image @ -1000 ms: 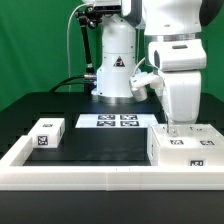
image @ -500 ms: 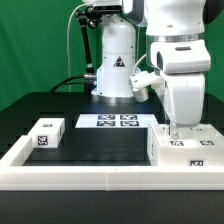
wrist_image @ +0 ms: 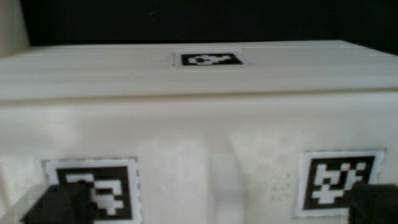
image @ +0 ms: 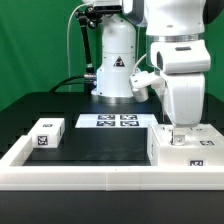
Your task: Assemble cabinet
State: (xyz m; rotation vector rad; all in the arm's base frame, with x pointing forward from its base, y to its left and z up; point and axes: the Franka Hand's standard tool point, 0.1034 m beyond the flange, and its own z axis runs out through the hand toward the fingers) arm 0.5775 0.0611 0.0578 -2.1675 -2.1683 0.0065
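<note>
The large white cabinet piece [image: 186, 149] with small tags sits at the exterior view's right, against the front rail. My gripper [image: 181, 129] points straight down at its top face, very close to or touching it. In the wrist view the white top of the cabinet piece [wrist_image: 196, 110] fills the picture, with one tag far off and two near. The gripper [wrist_image: 214, 208] is open: its dark fingertips [wrist_image: 63, 205] stand wide apart over the two near tags, with a thin white upright ridge of the piece between them. A smaller white tagged block [image: 46, 133] lies at the exterior view's left.
The marker board [image: 113, 121] lies flat behind the middle of the black mat. A long low white border rail [image: 90, 176] runs along the front and up the left side. The robot's base [image: 113, 65] stands behind the board.
</note>
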